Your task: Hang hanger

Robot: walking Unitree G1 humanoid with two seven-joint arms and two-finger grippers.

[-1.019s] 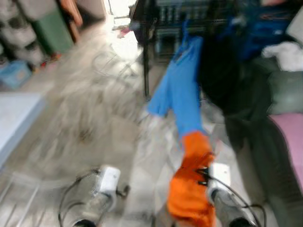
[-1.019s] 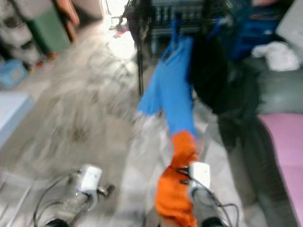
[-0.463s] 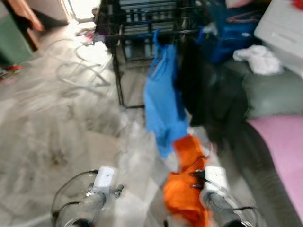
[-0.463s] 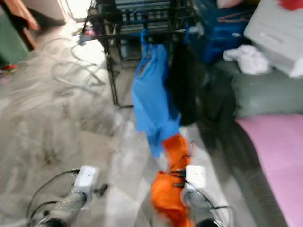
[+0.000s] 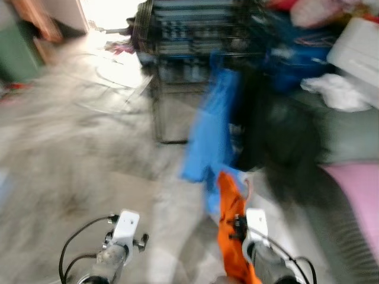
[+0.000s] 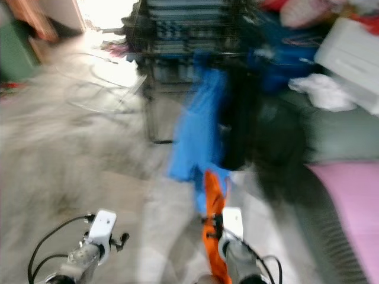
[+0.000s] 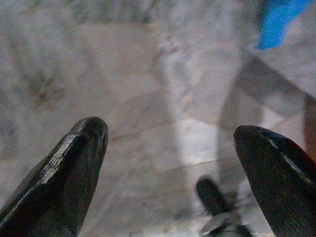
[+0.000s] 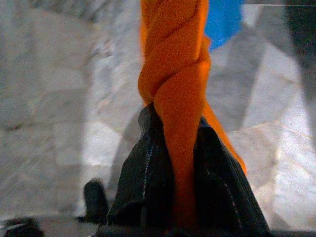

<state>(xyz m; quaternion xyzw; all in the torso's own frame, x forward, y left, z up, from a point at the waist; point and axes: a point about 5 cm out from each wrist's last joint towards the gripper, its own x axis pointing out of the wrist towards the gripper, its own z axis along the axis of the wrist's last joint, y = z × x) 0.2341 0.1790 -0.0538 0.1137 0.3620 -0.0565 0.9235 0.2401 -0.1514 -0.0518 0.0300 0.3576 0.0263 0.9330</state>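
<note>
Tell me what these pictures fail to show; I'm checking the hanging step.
- Hanger: right wrist view, right gripper pinches twisted orange cloth; no hanger can be made out.
- Rack rail: eye views, blurred.
- Blue shirt's hook: lost in blur.

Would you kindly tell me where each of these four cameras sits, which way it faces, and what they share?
Left eye view: on the head, looking forward and down at the marble floor, black metal rack and hanging blue garment; both arms show.
Right eye view: the stereo twin, same scene, slightly shifted.
Left wrist view: looks along the left gripper, fingers apart, at the floor.
Right wrist view: looks along the right gripper, clamped on twisted orange cloth.
Shared: the orange cloth and blue garment appear in both eye views and the right wrist view.
</note>
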